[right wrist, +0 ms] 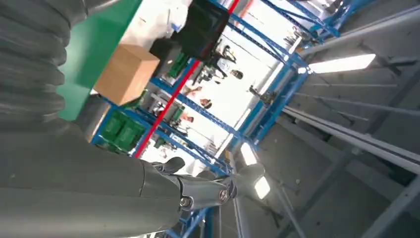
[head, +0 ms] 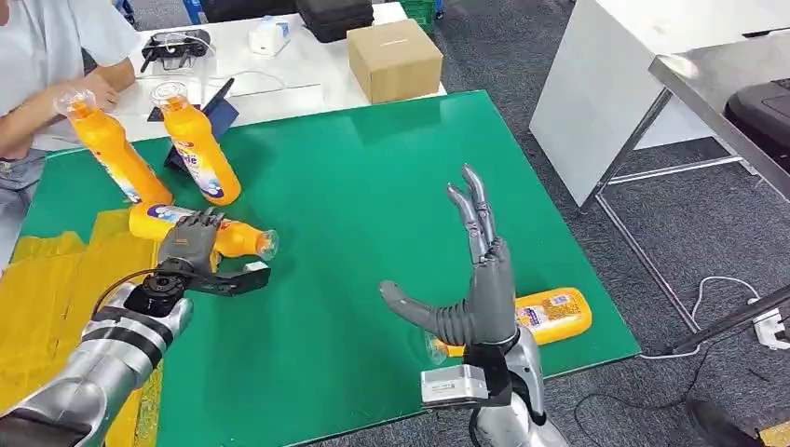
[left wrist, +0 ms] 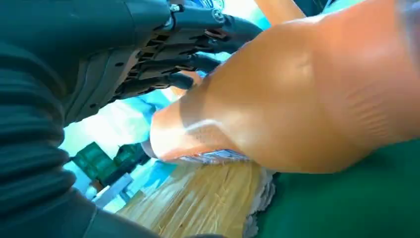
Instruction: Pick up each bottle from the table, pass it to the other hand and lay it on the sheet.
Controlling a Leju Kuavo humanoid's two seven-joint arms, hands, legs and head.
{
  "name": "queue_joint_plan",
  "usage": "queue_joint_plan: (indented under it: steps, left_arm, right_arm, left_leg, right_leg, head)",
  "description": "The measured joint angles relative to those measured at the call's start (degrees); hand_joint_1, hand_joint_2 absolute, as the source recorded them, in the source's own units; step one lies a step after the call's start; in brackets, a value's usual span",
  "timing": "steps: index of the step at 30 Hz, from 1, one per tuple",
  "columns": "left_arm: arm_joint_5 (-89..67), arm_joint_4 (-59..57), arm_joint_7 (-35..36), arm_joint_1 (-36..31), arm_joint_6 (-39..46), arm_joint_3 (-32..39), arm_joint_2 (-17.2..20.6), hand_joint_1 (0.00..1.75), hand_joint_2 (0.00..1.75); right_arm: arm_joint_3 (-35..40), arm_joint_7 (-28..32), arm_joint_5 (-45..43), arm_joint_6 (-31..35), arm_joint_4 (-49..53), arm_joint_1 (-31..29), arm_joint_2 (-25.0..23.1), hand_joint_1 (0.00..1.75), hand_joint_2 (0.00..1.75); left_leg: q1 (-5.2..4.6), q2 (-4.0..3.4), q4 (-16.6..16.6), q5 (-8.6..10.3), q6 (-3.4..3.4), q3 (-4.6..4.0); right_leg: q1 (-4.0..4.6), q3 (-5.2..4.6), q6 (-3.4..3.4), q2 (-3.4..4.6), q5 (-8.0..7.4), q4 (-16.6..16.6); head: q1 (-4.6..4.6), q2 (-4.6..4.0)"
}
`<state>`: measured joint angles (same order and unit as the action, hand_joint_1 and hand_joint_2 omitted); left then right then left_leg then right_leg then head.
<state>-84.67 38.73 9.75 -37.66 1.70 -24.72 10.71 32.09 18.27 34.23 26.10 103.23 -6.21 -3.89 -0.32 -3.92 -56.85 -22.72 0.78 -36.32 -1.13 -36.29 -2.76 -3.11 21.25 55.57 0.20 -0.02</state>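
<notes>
Resting on one bottle [head: 224,237] at the yellow sheet [head: 56,279], the left hand [head: 191,240]; right hand [head: 480,289] spread, empty. The head view counts four bottles.

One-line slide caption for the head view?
Left robot hand rests on a lying orange bottle at the yellow sheet; right robot hand open, raised.

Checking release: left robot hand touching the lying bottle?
Touching. Head view shows the left robot hand open over the lying orange bottle at the yellow sheet edge.
</notes>
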Motion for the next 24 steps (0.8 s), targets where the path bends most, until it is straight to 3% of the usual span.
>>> queue_joint_plan:
  steps: [12, 16, 20, 24]
  left_arm:
    - [7.9, 3.0, -4.4, 1.7, 8.7, 1.6, -1.6, 0.00, 1.75]
    - [17.5, 12.4, -10.5, 6.1, 13.3, 4.1, -2.5, 0.00, 1.75]
    - [34.7, 28.3, -20.2, 12.7, 11.9, 6.6, -2.8, 0.00, 1.75]
    - [37.9, 38.7, -21.5, 16.3, 11.0, 8.2, -3.1, 0.00, 1.75]
  right_arm:
    - [0.0, 0.5, -0.3, -0.2, -0.7, 0.6, 0.4, 0.00, 1.75]
    - [-0.1, 0.5, 0.3, -0.2, -0.7, 1.5, 0.6, 0.00, 1.75]
    - [-0.1, 1.2, 0.2, 0.0, -0.6, 2.6, 1.0, 0.00, 1.75]
    - [-0.2, 1.5, 0.1, 0.0, -0.6, 3.0, 1.2, 0.00, 1.75]
  left_leg:
    - [-0.01, 0.07, 0.0, 0.00, 0.01, -0.01]
    - [-0.01, 0.07, 0.0, -0.01, 0.01, -0.01]
    - [-0.01, 0.06, 0.0, -0.08, 0.01, -0.02]
    - [-0.01, 0.07, 0.0, -0.12, 0.00, -0.03]
  right_leg:
    - [-0.02, 0.01, -0.01, -0.03, -0.01, 0.0]
    - [-0.02, 0.00, -0.01, -0.03, 0.00, 0.0]
    - [-0.02, -0.03, 0.00, -0.02, 0.06, 0.0]
    - [-0.02, -0.02, -0.10, -0.02, 0.14, 0.0]
  head:
    - [0.00, 0.00]
    - [-0.02, 0.00]
    - [-0.02, 0.00]
    - [-0.04, 0.00]
